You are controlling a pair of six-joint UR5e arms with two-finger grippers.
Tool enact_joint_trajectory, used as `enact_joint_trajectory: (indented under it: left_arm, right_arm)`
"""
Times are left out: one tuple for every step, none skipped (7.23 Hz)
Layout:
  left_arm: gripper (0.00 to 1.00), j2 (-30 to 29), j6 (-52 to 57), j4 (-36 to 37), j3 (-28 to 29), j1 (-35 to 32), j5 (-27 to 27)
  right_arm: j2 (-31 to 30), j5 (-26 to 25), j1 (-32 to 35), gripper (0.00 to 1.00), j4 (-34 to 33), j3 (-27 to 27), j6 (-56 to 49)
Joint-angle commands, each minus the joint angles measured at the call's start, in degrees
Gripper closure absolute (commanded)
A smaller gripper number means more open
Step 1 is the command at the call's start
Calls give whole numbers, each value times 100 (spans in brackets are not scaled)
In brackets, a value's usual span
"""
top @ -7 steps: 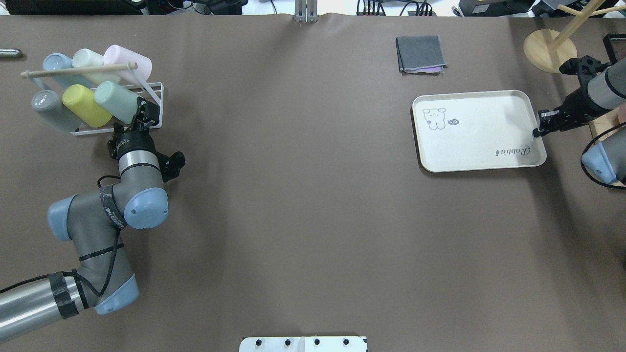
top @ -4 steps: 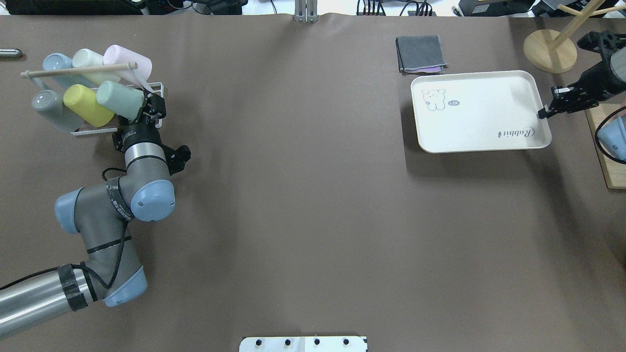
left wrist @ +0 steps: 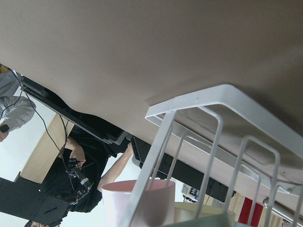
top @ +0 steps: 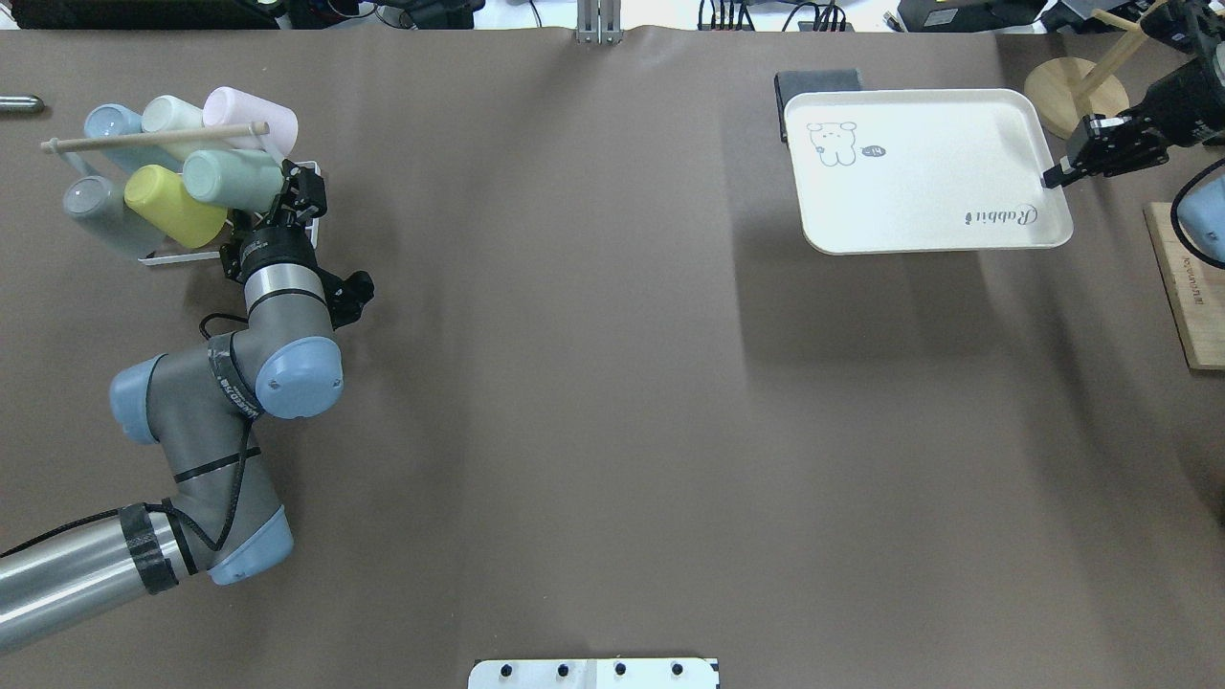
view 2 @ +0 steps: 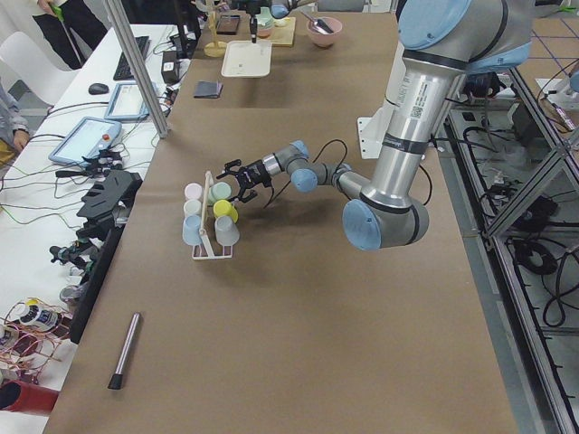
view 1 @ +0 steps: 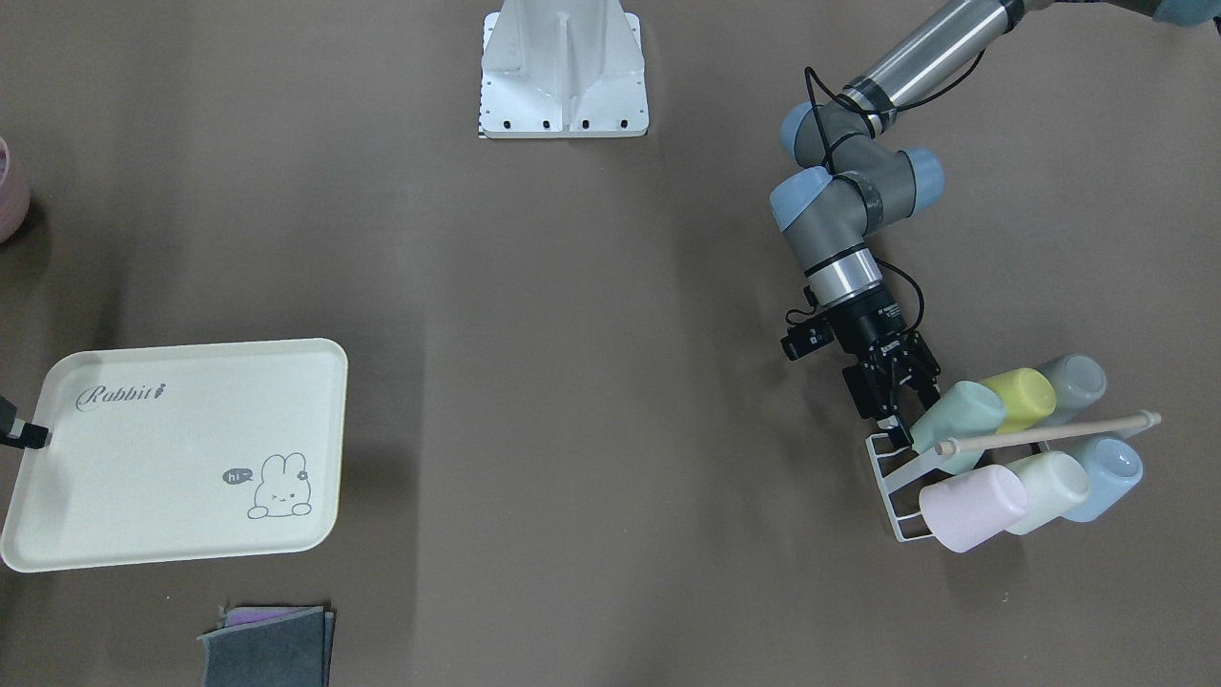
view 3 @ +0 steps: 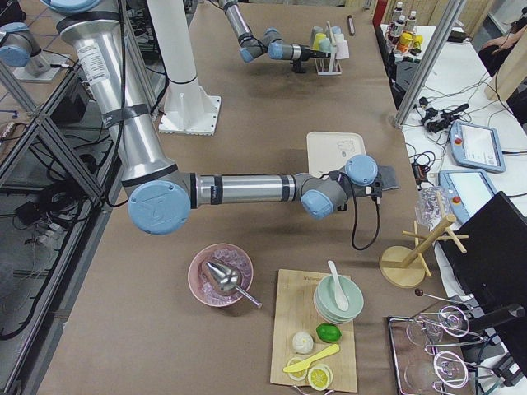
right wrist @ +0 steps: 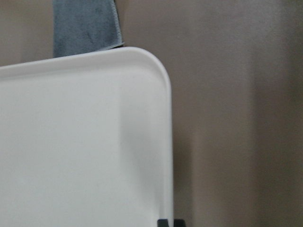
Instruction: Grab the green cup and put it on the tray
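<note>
You had the left gripper [top: 292, 191] open at the mouth end of the green cup [top: 230, 177], one finger on either side of its rim. The cup stood upside down on the white wire rack [left wrist: 203, 99], at the robot's left end of the table [top: 612, 383]. It sat alongside the wooden dowel [top: 153, 137] and touched the yellow cup [top: 172, 206] beside it. The grey cup [view 1: 1076, 377], pink cup [view 1: 973, 506], cream cup [view 1: 1049, 487] and blue cup [view 1: 1107, 475] stood upside down around it on the same rack.

Your right gripper [top: 1056, 175] was closed on the rim of the tray [top: 919, 191], pinching one short edge near the "Rabbit" script. The tray was held off the table, with a broad shadow on the surface below it. In the overhead view its far corner overlapped the folded grey cloth [view 1: 267, 647]. The right wrist view showed that cloth just past the tray's rounded corner.

The green cup and the tray stood well apart, at opposite ends of the table.
</note>
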Motion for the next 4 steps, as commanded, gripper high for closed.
enact_joint_trajectory:
  left_arm:
    - [2, 33, 11, -226, 121, -2, -3]
    - [2, 60, 11, -226, 121, -2, -3]
    - [2, 69, 19, -296, 121, -2, -3]
    - [2, 69, 20, -349, 138, -2, -3]
  right_arm:
    - [492, -228, -538, 100, 14, 138, 1008]
    - [511, -613, -915, 100, 6, 470, 1380]
    - [573, -913, -1371, 100, 14, 795, 1932]
    - [591, -1603, -1976, 100, 14, 1199, 2581]
